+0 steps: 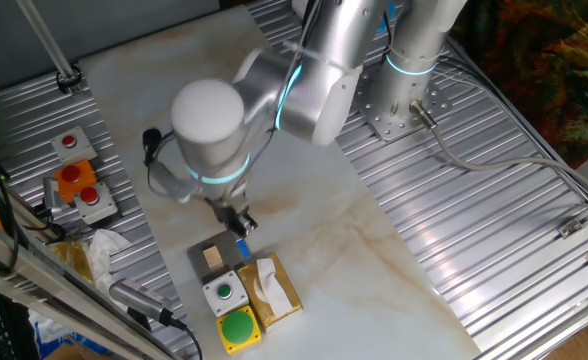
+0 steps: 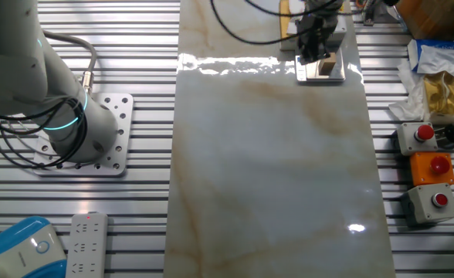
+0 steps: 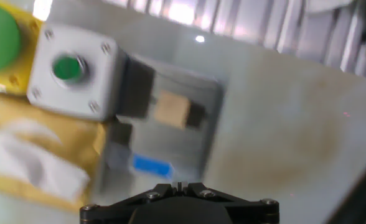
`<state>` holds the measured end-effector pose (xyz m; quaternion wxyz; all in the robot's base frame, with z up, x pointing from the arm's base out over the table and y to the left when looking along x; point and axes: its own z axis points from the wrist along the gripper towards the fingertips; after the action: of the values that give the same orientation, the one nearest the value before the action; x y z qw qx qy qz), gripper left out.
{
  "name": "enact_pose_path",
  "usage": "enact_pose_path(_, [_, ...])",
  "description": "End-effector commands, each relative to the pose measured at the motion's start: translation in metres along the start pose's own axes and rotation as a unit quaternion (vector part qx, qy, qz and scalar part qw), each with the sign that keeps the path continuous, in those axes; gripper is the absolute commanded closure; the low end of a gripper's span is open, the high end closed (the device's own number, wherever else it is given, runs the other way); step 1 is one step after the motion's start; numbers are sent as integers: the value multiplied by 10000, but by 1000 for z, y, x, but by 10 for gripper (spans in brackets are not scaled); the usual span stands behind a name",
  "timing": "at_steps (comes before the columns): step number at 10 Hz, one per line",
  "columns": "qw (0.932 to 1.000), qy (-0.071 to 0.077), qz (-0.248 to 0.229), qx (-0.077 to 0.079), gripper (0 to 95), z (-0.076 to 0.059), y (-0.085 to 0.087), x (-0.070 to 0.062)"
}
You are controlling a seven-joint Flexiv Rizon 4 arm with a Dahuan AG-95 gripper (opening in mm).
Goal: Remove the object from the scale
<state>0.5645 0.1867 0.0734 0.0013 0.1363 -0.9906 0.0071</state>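
The object, a tiny tan cube (image 3: 172, 110), sits on the scale (image 3: 198, 134), a flat dark-grey platform with a blue patch (image 3: 152, 167) at its near edge. In one fixed view the cube (image 1: 212, 259) lies on the scale (image 1: 202, 251) below my gripper (image 1: 242, 226). In the other fixed view the cube (image 2: 329, 66) is on the scale (image 2: 310, 71) at the far table edge, under my gripper (image 2: 313, 40). In the hand view my gripper (image 3: 180, 185) hovers above the blue-patch edge, jaws closed together and empty, apart from the cube.
A grey box with a green button (image 1: 222, 292) touches the scale, beside a yellow box with a big green button (image 1: 239, 328) and a yellow-brown tissue box (image 1: 274, 290). Red-button boxes (image 1: 79, 180) stand on the left rack. The arm's base (image 1: 399, 105) is behind.
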Motion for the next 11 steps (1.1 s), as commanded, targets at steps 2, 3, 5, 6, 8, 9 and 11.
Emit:
enact_pose_path(2, [9999, -44, 110, -22, 950, 0, 3, -9])
enact_pose_path(3, [9999, -56, 115, -22, 950, 0, 3, -10])
enact_pose_path(5, [9998, -77, 156, -26, 950, 3, 3, -17])
enact_pose_path(6, [9997, -111, 202, -22, 950, 2, 4, -21])
enact_pose_path(8, [9989, -377, 263, -21, 950, 2, 6, -27])
enact_pose_path(9, [9988, -421, 260, -29, 950, 4, 4, -27])
enact_pose_path(11, [9986, -472, 235, -21, 950, 13, -3, -30])
